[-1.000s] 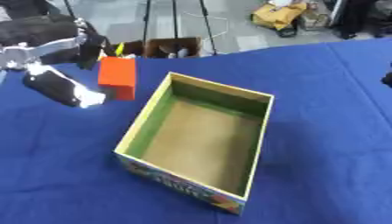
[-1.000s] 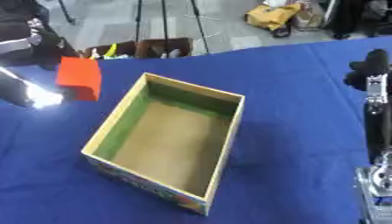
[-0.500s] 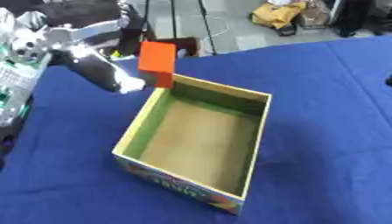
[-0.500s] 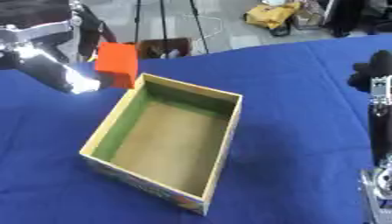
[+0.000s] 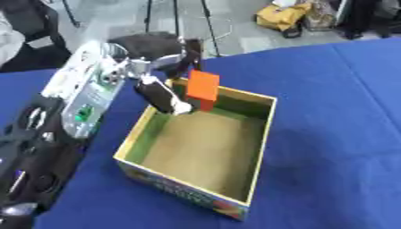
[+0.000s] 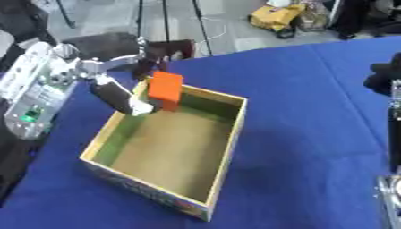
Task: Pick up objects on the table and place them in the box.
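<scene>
One orange block (image 5: 203, 86) is pinched in the left hand (image 5: 168, 85) over the box's (image 5: 262, 147) far corner.

We look down from the head, both eyes facing forward over the blue table (image 5: 337, 134) toward the far floor. Both views share the open box (image 6: 223, 147) close below us; the right eye sits slightly rightward, so the box appears further left.

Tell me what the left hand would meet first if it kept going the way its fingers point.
Probably the box's right wall: the left hand, holding the orange block, points mostly level, rightward across the box. Depth is uncertain.
</scene>
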`<state>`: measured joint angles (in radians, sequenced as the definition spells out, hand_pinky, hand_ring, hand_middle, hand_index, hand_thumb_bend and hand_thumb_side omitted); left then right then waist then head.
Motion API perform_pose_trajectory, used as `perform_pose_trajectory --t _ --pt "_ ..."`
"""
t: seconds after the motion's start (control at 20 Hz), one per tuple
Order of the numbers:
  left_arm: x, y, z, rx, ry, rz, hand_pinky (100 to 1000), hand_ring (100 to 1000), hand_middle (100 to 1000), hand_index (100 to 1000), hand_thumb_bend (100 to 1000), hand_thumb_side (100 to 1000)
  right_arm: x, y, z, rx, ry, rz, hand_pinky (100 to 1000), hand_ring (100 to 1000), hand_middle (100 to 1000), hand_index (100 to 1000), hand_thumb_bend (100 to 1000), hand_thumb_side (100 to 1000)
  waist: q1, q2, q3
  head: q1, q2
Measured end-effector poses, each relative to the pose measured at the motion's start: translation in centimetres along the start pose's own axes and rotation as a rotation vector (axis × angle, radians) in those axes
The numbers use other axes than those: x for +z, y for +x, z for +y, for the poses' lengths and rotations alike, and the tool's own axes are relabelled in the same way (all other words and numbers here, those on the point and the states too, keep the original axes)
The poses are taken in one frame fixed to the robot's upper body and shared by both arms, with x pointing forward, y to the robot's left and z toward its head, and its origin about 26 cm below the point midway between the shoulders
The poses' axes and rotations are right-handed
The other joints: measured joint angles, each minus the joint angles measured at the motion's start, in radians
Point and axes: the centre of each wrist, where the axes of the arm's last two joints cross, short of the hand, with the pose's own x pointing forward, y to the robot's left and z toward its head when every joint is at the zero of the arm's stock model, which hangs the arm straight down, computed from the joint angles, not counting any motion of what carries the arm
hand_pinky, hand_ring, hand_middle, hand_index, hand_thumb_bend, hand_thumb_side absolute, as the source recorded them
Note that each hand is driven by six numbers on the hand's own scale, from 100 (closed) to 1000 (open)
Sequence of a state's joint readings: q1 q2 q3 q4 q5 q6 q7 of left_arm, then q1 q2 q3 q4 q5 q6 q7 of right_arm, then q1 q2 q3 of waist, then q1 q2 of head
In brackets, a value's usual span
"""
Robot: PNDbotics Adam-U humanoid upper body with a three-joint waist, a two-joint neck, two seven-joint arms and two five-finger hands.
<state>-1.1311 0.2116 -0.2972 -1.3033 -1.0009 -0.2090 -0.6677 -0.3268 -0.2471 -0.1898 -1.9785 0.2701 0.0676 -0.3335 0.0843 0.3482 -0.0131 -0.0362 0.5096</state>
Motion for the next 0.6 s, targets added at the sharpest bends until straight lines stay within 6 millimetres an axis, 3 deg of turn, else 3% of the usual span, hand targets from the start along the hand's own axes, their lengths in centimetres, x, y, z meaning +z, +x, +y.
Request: perform_pose_trajectory --t 0.6 --pt "-2.7 1.0 -3.7 -0.069 -0.094 -0.004 168 470 402 570 100 430 -0.2 0.3 0.4 -0.02 -0.001 -0.013 702 602 527 654 494 1000 0.003 0.007 -0.012 0.007 -0.003"
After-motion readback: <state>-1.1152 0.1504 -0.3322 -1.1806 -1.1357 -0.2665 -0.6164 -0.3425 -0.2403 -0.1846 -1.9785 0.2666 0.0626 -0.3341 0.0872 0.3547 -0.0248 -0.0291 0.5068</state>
